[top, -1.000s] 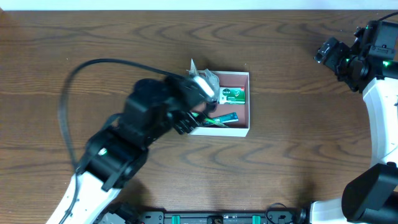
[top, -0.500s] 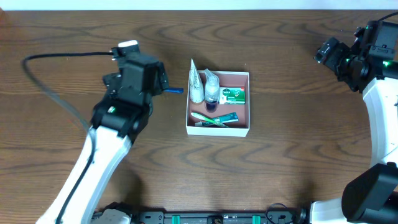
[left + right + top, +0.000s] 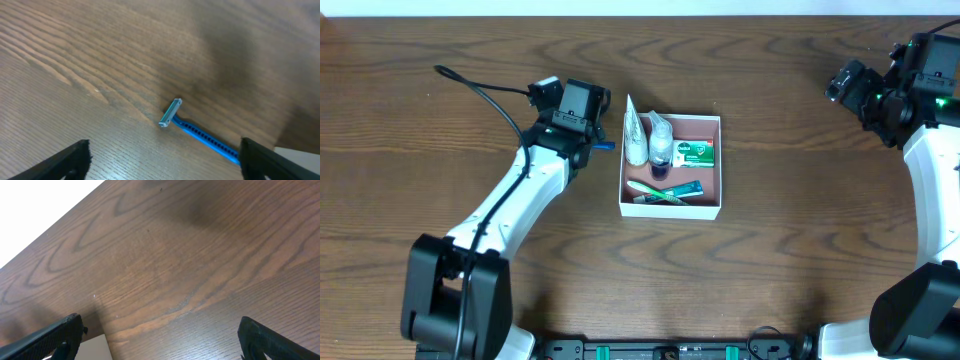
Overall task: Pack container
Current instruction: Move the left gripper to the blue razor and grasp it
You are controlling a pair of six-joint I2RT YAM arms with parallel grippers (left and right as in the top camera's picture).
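Overhead, our left gripper (image 3: 165,159) has backed off the container (image 3: 670,210); only its wrist view shows us the razor (image 3: 200,133) head; it and the right gripper (image 3: 160,336) gape wide, empty.

Wooden table (image 3: 770,260) bears container (image 3: 670,212); blue razor (image 3: 200,134) lies beside.

We see a dark brown table (image 3: 770,200) with wavy wood lines. The container (image 3: 670,211) is white outside and dusty pink inside. The little soap box (image 3: 695,153) is green and white. The small tube (image 3: 682,188) is blue-green. The razor (image 3: 202,134) is bright blue. The left arm (image 3: 510,210) is white with black parts.
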